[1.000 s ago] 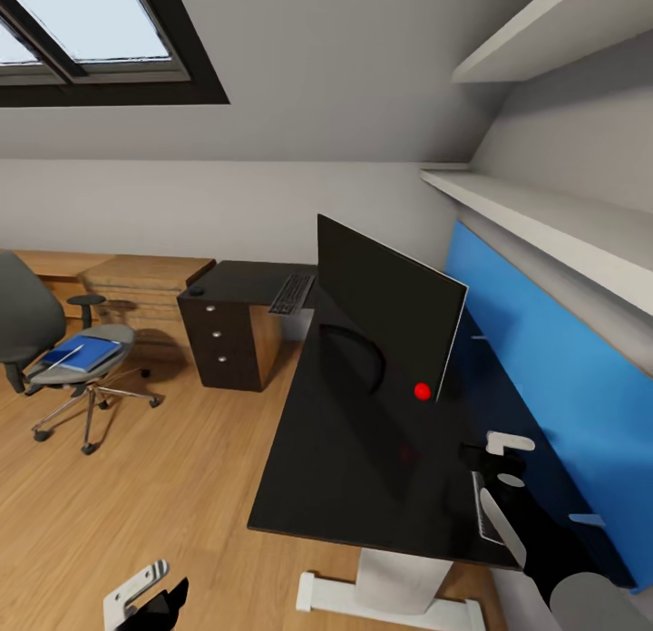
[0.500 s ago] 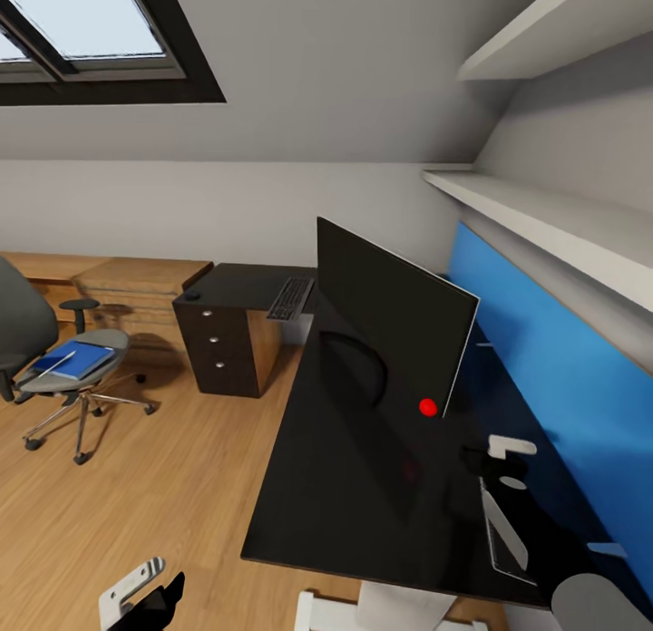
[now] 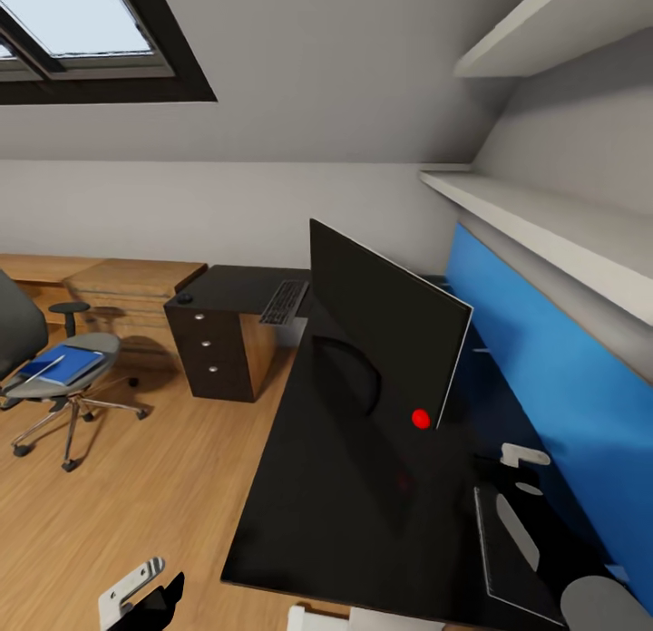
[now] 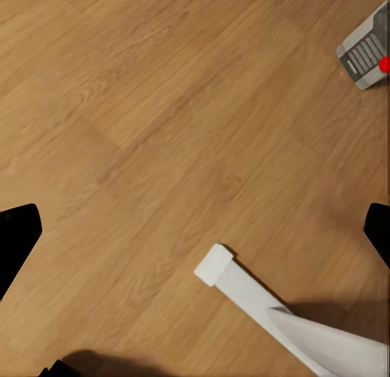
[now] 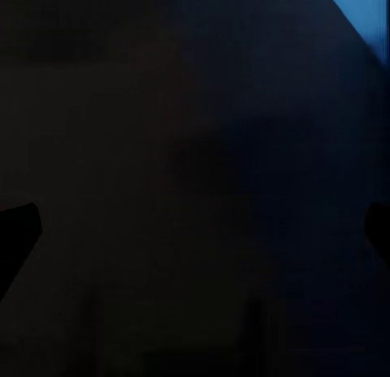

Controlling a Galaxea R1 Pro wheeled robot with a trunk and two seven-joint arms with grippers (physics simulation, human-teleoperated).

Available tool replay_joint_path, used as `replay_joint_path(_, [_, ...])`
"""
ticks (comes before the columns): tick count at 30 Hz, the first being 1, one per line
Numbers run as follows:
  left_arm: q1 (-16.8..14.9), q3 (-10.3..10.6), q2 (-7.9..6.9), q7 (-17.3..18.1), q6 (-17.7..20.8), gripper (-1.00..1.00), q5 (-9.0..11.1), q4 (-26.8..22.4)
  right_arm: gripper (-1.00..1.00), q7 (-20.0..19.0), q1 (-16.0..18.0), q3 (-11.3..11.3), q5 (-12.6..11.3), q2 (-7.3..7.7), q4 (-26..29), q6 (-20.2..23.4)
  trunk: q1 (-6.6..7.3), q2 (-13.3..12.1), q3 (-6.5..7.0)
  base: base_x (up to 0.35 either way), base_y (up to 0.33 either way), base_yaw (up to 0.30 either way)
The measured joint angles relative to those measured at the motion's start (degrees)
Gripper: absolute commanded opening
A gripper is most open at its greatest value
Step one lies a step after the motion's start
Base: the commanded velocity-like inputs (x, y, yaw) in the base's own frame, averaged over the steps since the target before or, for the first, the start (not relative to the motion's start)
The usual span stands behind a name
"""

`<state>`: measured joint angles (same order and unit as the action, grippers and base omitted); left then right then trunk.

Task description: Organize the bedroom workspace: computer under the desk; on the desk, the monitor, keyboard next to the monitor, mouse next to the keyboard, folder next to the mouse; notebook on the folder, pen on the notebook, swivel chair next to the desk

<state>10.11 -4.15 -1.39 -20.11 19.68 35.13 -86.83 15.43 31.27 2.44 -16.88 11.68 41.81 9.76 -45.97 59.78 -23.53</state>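
1. The monitor (image 3: 385,336) stands upright on the glossy black tabletop (image 3: 336,513), its black face angled toward the room, with a red dot at its lower corner.
2. The keyboard (image 3: 284,302) lies farther back, near the far wall, on top of the drawer unit with silver knobs (image 3: 213,354).
3. A small dark rounded object, seemingly the mouse (image 3: 185,297), sits on the corner above those drawers.
4. The swivel chair (image 3: 50,377) stands well apart from the desk on the wooden floor (image 3: 136,486), beside light wooden cabinets (image 3: 118,282).
5. The blue folder (image 3: 62,365) lies on the chair's seat, with the thin pale pen (image 3: 43,370) across it.
6. The left end effector (image 3: 145,595) hangs low over the floor; in the left wrist view its dark fingertips (image 4: 18,239) sit spread wide at the edges, above the desk's white foot (image 4: 268,312), with the computer (image 4: 367,48) at the corner.
7. The right end effector (image 3: 521,495) hovers over the tabletop near the blue wall panel (image 3: 544,377); its fingertips (image 5: 16,231) also stand spread, pinching nothing.
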Motion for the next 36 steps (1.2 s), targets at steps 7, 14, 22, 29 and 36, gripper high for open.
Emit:
replay_joint_path(7, [0.0,0.0,0.00,0.0,0.0,1.00,0.0,0.0,1.00,-0.3,0.0,-0.4,-0.1,0.88,-2.2,0.0,-0.01,0.0,0.00,0.043,-0.063,0.000])
replay_joint_path(14, [0.0,0.0,0.00,0.0,0.0,1.00,0.0,0.0,1.00,-0.7,0.0,-0.4,-0.1,1.24,-2.7,0.1,-0.01,0.0,0.00,0.027,-0.075,0.000])
replay_joint_path(22, [0.0,-0.2,0.06,-0.1,0.1,1.00,0.1,-0.7,1.00,-7.9,1.1,-4.9,-0.9,3.12,-5.4,4.5,-0.01,0.0,0.00,0.001,-0.003,0.000])
replay_joint_path(29, [0.0,-0.2,0.09,-0.2,0.1,1.00,0.2,-0.9,1.00,-12.6,2.0,-6.3,-1.0,3.82,-6.4,8.1,-0.01,0.0,0.00,0.000,0.000,0.000])
replay_joint_path(36, [0.0,-0.2,0.09,-0.2,0.1,1.00,0.2,-0.9,1.00,-14.3,2.1,-7.5,-1.2,4.14,-6.4,8.8,-0.01,0.0,0.00,0.000,0.000,0.000])
